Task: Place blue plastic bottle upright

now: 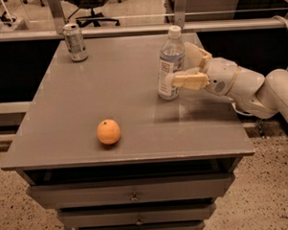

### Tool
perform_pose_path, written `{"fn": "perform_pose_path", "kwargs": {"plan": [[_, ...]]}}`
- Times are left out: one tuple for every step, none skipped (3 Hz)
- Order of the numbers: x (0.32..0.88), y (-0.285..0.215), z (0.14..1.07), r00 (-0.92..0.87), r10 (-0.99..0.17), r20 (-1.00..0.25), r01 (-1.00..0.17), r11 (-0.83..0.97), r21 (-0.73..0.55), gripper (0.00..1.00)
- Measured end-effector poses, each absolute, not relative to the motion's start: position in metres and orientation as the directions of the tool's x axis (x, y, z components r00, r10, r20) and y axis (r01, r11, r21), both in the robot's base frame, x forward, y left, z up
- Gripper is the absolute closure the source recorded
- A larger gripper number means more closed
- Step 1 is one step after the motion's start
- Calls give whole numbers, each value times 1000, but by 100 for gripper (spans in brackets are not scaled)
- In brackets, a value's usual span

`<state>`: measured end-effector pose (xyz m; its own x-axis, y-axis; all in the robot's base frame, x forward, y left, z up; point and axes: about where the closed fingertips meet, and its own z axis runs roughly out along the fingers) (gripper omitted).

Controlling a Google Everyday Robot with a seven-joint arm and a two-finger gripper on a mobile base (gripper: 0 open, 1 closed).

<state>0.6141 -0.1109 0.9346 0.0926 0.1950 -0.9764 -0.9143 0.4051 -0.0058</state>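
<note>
The blue plastic bottle (170,63) stands upright on the grey table (133,88), right of centre, white cap on top, label facing me. My gripper (181,64) reaches in from the right at the bottle's lower half. Its fingers are spread on either side of the bottle: the near finger (188,80) lies across the bottle's front right, the far finger (197,51) shows behind it. The gripper looks open, with the bottle resting on the table by its own base.
A silver drink can (75,41) stands at the table's far left corner. An orange (109,132) lies near the front, left of centre. Drawers sit below the tabletop. A rail and an office chair are behind the table.
</note>
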Motion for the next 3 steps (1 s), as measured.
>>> {"fn": "perform_pose_path", "kwargs": {"plan": [[610, -117, 938, 90, 129, -988, -909, 415, -29, 0], [601, -135, 957, 87, -19, -996, -903, 420, -87, 0], [586, -169, 980, 31, -167, -985, -865, 489, -110, 0]]}}
